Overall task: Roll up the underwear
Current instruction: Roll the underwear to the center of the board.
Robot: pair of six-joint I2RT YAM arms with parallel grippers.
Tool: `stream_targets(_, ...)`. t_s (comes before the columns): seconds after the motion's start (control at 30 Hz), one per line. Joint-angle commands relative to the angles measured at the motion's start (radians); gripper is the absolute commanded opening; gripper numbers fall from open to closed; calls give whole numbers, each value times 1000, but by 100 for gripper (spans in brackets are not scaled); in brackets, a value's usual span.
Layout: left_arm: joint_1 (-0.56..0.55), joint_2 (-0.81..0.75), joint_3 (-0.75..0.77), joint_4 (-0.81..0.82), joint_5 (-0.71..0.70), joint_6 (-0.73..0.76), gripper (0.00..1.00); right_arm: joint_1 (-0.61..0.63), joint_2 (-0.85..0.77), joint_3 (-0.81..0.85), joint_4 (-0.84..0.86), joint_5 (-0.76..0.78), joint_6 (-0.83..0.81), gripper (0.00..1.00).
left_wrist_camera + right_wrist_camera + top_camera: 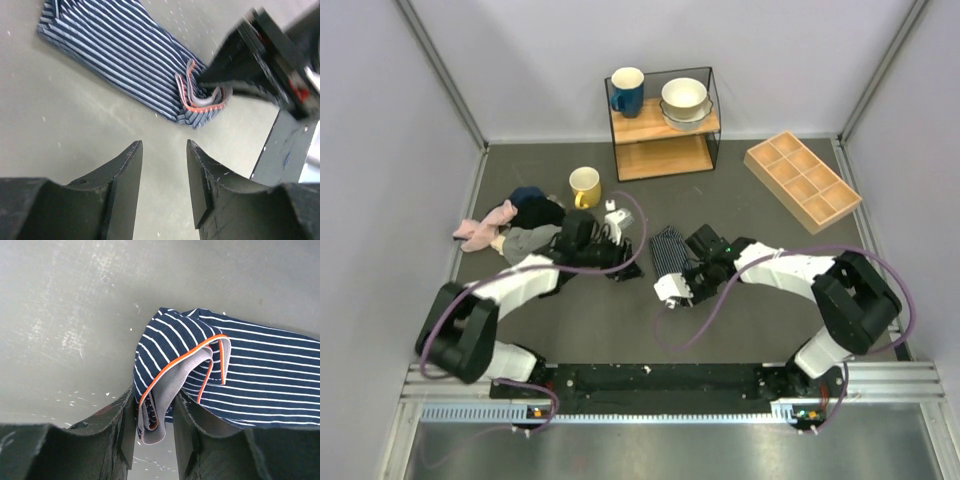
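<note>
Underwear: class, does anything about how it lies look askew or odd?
Yes. The underwear lies flat except at one end, where the edge is turned over, showing grey lining with orange trim, bunched in the right gripper.

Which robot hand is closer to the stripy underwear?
Right. The right gripper has the folded end of the underwear between its fingers. The left gripper is off to the side over the table, open, not touching it.
</note>
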Motion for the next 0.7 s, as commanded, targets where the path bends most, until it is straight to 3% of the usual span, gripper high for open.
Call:
stream_targets(0.0, -21, -315, -270, 366, -126, -6, 46, -24, 67, 109, -139, -140, 28, 32)
stream_targets(0.13, -58, -558, -484, 646, -141, 42, 47, -33, 125, 192, -305, -201, 0, 30)
stream_targets(0.3, -180, -750, -606, 702, -180, 144, 49, -53, 182, 282, -451, -264, 9, 26)
stream_targets(0.47, -323, -782, -626, 687, -209, 266, 49, -67, 271, 345, -584, -278, 48, 24)
stream_targets(0.67, -493, -674, -586, 635, -263, 425, 50, -107, 366, 397, -654, -295, 81, 23)
